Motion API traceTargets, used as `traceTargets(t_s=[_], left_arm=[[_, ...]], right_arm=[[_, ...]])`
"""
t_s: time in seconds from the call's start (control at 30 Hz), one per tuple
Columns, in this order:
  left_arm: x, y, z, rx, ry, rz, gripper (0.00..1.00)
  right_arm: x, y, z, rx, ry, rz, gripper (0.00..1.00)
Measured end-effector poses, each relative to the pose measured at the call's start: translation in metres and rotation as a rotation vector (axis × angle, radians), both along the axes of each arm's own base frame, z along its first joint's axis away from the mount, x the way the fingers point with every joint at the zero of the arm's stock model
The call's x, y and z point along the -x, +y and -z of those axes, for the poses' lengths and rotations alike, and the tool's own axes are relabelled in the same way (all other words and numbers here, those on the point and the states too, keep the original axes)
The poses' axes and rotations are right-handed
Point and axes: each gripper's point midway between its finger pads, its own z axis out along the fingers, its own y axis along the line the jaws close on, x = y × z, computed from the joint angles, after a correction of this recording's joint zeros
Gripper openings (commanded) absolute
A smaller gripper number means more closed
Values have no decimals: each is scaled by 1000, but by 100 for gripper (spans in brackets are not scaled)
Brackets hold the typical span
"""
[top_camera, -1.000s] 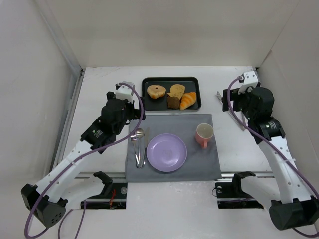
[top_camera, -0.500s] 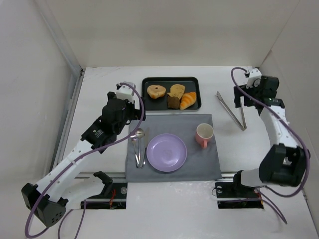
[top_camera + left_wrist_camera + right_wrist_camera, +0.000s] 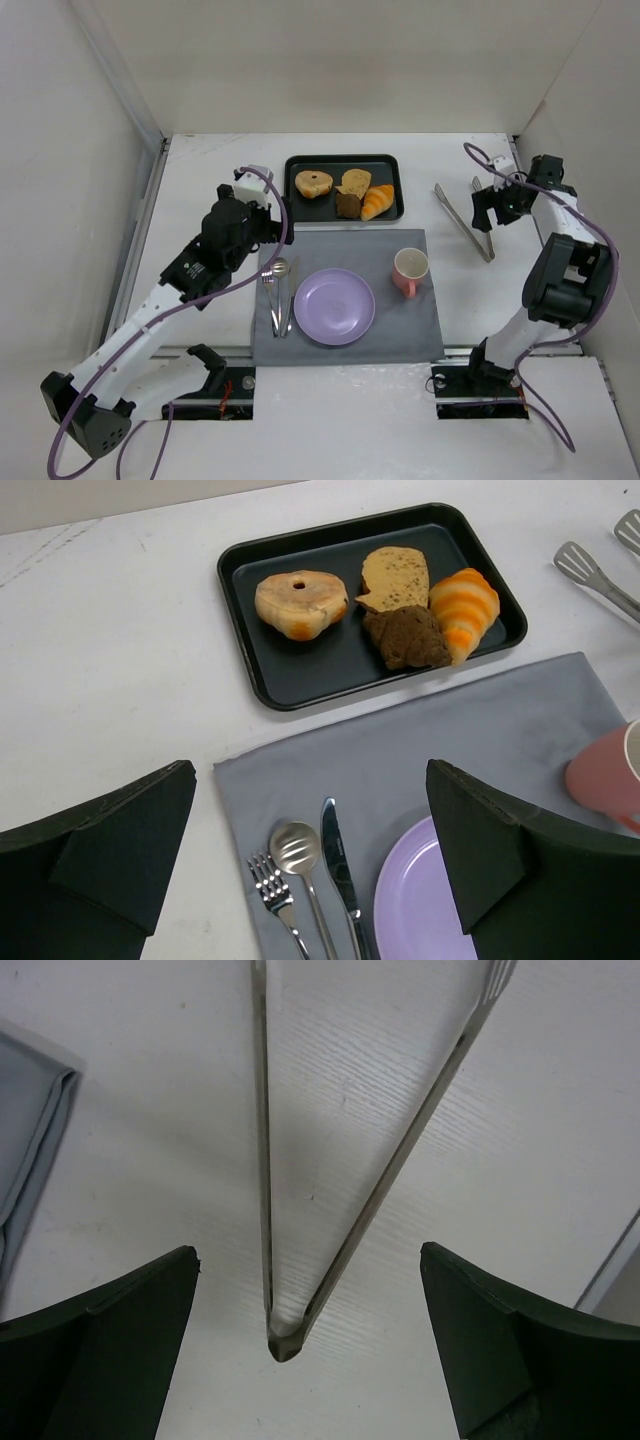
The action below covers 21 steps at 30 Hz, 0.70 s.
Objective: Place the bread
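your right gripper [image 3: 308,1290] hangs spread wide over the tongs [image 3: 264,1160], right of the tray [image 3: 300,675], probably to fetch the bread [image 3: 300,602] with them.

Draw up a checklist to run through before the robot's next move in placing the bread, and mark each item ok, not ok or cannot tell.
1. Right gripper open over the tongs: ok.
2. Tongs gripped: not ok, they lie loose and neither arm holds them.
3. Fingers low enough to close on the tongs: cannot tell from these views.
4. Bread uncovered on the tray: ok, nothing lies over it.
5. Plate bare to take the bread: ok.
6. Left gripper out of the way: ok, open, holding nothing, left of tray and plate.
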Motion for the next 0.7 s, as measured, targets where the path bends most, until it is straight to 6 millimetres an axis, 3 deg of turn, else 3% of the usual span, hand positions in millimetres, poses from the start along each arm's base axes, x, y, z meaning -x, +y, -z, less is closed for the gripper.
traceTargets(t_s=[0.2,0.7], left_arm=[[1,-5,3,1,12,24,100],[1,-6,4,0,16,29,100]], right_arm=[[0,-3,28,15,61,-42,97],[2,-10,70,20,154,-34,97]])
